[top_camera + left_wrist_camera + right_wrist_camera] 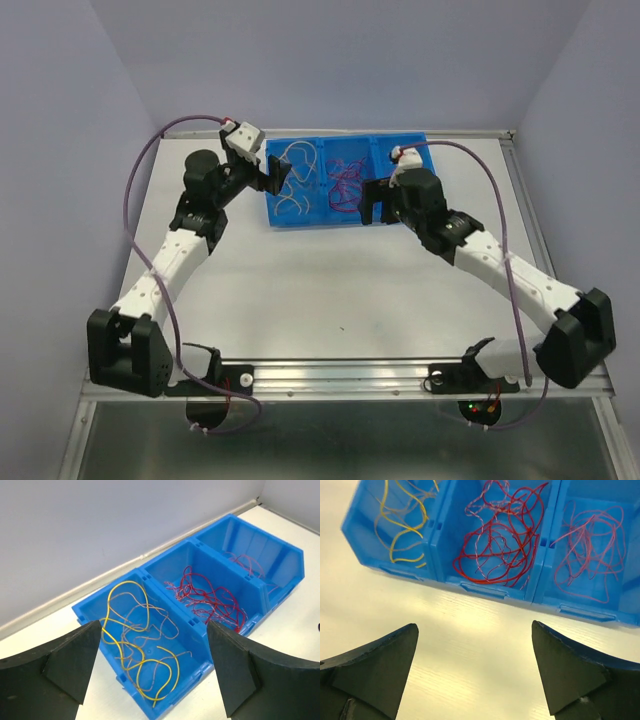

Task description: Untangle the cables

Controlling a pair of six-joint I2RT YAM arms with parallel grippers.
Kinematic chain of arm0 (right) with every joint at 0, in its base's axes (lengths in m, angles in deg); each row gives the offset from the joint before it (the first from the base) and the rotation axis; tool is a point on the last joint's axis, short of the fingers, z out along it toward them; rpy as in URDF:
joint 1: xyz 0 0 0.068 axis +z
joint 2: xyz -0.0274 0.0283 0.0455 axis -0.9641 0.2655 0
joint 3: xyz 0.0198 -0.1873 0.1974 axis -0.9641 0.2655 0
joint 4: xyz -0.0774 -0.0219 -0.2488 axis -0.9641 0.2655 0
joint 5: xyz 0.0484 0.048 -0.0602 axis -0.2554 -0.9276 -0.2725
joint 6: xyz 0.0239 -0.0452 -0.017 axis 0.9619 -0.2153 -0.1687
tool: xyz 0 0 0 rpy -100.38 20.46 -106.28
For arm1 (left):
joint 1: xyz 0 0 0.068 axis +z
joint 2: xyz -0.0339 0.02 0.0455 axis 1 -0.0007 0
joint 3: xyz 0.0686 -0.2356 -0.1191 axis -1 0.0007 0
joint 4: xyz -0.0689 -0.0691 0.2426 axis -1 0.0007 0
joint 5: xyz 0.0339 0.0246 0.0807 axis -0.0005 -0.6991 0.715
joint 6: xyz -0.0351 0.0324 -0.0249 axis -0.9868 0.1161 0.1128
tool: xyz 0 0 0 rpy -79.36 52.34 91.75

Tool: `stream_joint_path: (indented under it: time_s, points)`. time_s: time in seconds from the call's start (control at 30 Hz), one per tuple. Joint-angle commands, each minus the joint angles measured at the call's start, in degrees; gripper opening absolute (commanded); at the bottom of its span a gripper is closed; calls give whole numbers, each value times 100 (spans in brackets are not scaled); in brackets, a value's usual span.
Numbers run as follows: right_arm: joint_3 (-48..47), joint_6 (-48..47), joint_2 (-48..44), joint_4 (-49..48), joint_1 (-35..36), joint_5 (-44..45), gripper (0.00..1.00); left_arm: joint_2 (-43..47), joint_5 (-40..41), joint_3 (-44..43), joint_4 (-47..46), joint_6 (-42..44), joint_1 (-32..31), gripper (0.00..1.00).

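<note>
A blue bin (340, 139) with three compartments stands at the back of the table. Its left compartment holds yellow and tan cables (137, 645), which look cream-white (293, 180) from above. Dark red cables (210, 597) fill the middle one, and thin pink cables (590, 550) lie in the right one. My left gripper (154, 630) hangs open over the left compartment with nothing between its fingers. My right gripper (474, 626) is open above the bare table, just in front of the bin's near wall (480, 590), also holding nothing.
The bin sits close to the back wall. A raised metal rail (340, 372) runs along the near edge between the two arm bases. Thick purple cables (135, 190) loop beside each arm. Light table surface (330, 290) stretches in front of the bin.
</note>
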Motion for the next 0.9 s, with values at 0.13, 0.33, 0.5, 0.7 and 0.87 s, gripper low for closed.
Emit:
stream_joint_path:
  time_s: [0.13,0.33,0.5,0.7,0.87]
  points:
    - [2383,603,-2588,-1100,4,492,100,1964,367,617,1317,568,268,99]
    - [3526,735,-4161,-1286,4,344,100,3195,930,1678,1810,348,488,99]
    - [3765,1034,-4708,-1294,4,458,100,4800,1203,3252,619,137,743,99]
    - [3826,1087,-4884,-1303,4,616,100,5624,1378,3897,387,14,805,99]
    - [3826,1105,-4858,-1303,4,695,100,5701,1361,4090,237,119,805,99]
